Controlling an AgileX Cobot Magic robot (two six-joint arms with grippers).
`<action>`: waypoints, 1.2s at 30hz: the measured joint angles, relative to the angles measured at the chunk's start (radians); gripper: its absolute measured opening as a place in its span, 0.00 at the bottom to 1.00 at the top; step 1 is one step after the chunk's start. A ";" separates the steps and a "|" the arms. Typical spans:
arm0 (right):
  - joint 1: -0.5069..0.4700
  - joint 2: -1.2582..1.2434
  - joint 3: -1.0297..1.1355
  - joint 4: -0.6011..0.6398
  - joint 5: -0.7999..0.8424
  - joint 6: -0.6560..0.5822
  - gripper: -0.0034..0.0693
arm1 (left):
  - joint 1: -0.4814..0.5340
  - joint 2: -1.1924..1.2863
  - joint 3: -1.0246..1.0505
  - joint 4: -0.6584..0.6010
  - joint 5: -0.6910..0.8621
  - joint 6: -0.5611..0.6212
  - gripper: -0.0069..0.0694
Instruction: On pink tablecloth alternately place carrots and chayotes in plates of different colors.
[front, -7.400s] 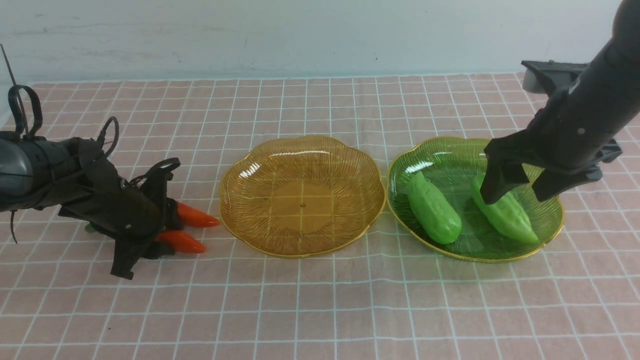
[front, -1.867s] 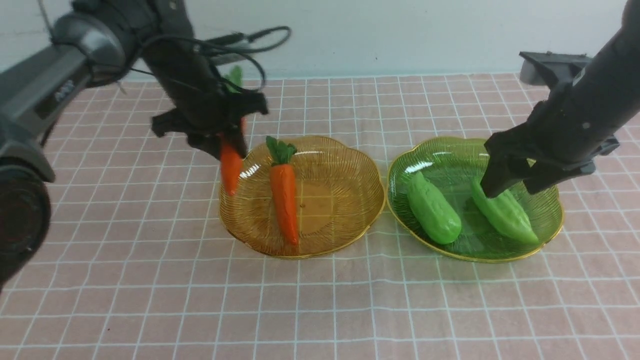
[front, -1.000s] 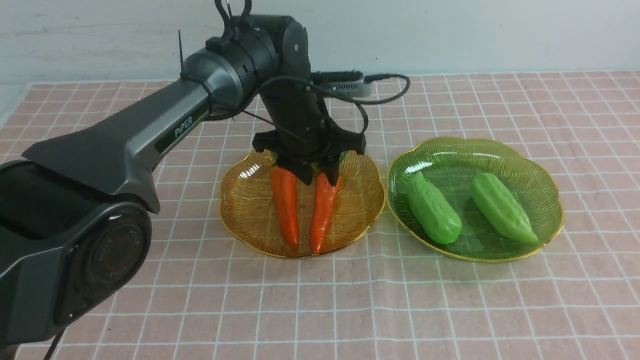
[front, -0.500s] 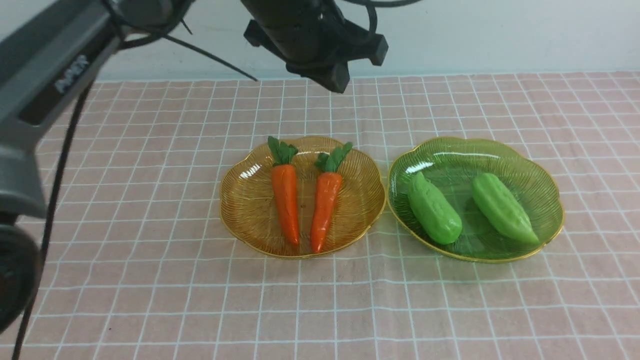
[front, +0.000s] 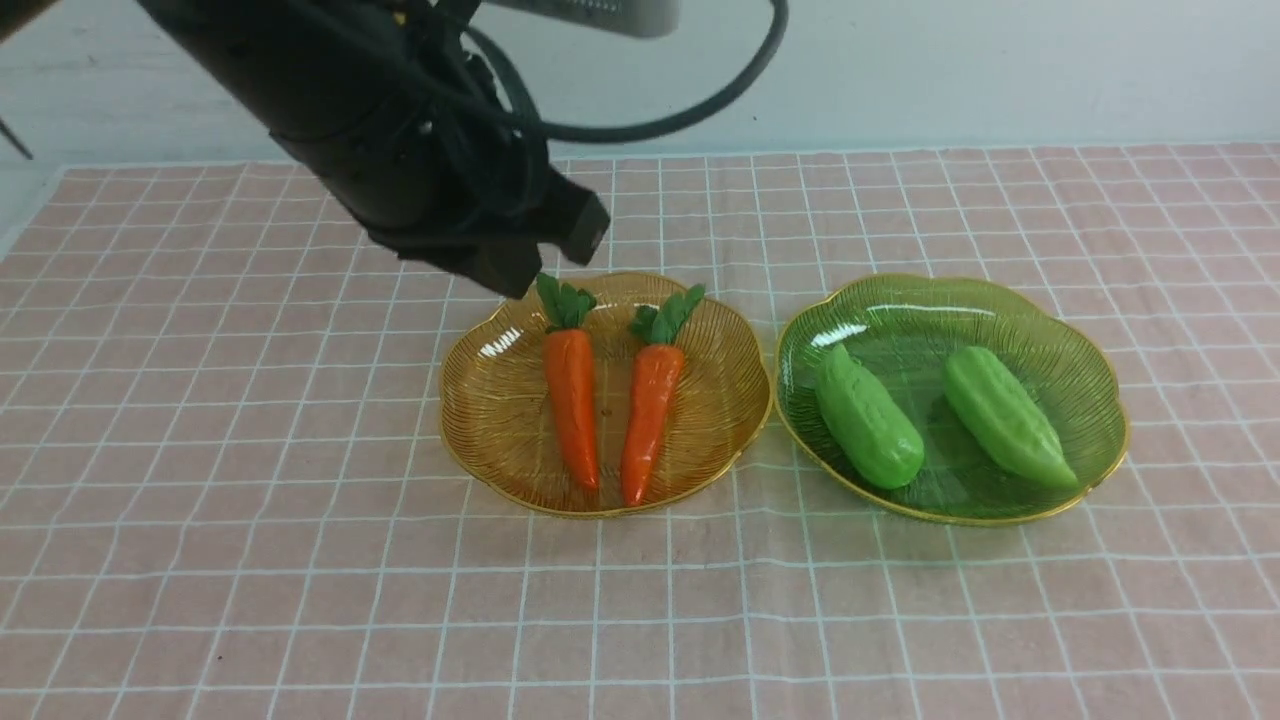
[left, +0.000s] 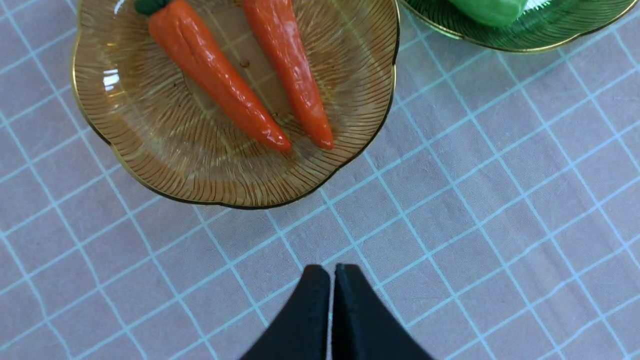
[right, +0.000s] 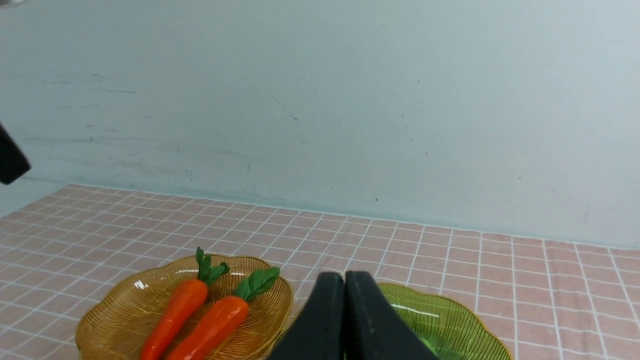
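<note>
Shut tight at the left pincer (left: 332, 270), tips pressed together, nothing between them. Hanging raised over the pink tablecloth (front: 300, 550), up by the far-left rim of the amber plate (front: 480, 335), touching neither plate nor produce. Closed and empty too at the right pincer (right: 344, 277), lifted well clear of the amber plate and out of the front view altogether. Down in the amber plate: both carrots (front: 572, 400), side by side, leafy tops toward its far rim, points toward its near rim and almost meeting. Just right of the amber plate, nearly rim to rim with it: the green plate (front: 900, 300), both chayotes (front: 868, 420) lying inside, apart from each other. Looks like the sorting is done, orange in one colour, green in the other, no vegetable seen outside a plate. Left to do, by the look of it: only backing the pincers away.
</note>
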 joint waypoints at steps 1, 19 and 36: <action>0.000 0.000 0.000 0.001 0.000 -0.001 0.03 | 0.000 0.000 0.004 0.000 0.000 0.000 0.09; 0.000 -0.011 0.020 -0.002 0.008 -0.007 0.03 | 0.000 -0.001 0.007 0.004 0.000 0.000 0.09; -0.081 -0.308 0.472 -0.395 -0.073 -0.007 0.03 | 0.000 -0.069 0.010 0.061 0.000 -0.011 0.09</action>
